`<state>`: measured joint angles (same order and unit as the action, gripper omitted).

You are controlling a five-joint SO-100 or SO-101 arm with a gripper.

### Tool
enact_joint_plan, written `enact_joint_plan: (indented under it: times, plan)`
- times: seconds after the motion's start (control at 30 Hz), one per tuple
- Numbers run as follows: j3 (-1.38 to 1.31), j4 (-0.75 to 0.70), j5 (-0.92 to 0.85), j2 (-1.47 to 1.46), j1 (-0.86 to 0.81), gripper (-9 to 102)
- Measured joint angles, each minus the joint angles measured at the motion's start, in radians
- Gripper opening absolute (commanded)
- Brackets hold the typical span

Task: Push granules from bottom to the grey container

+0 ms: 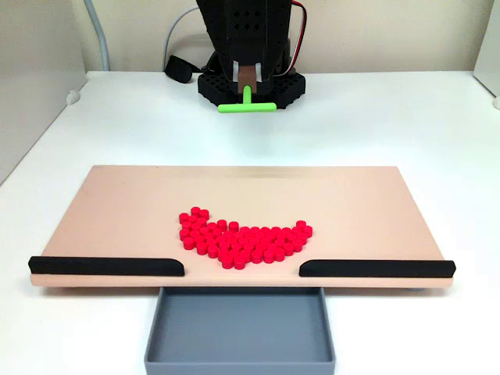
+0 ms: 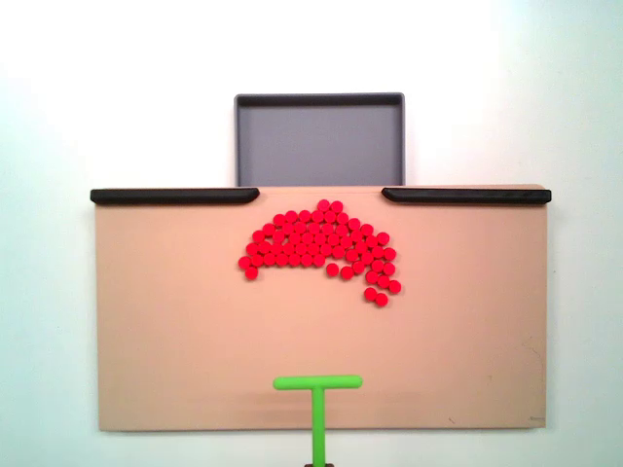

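The end effector [image 1: 247, 78] is clamped on the stem of the green T-shaped pusher [image 2: 317, 383], whose crossbar hovers near the tan board's [image 2: 175, 331] edge at 6 o'clock in the top-down fixed view, well apart from the red granules [image 2: 321, 248]. They lie in a curved cluster just short of the gap between the two black strips [image 2: 175, 196], and the grey container [image 2: 319, 136] waits beyond that gap at 12 o'clock, looking empty.

To do this well, I'd say the bar should come down flat on the board behind the pile and travel straight toward 12. The tail of pellets trailing toward 4 o'clock looks likely to slip past the bar's end, so gathering that side inward first seems wise. A slow push should keep pellets from rolling sideways into the strips.

The white surface [image 1: 391, 117] under the board is bare and smooth; a pale wall and cables sit behind the arm's black base [image 1: 250, 86].
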<state>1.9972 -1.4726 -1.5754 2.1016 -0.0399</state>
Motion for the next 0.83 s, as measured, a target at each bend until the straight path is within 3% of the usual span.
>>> enact_joint_plan:
  times: [0.83]
  plan:
    - [0.0,0.006,-0.014,-0.032,0.0,0]
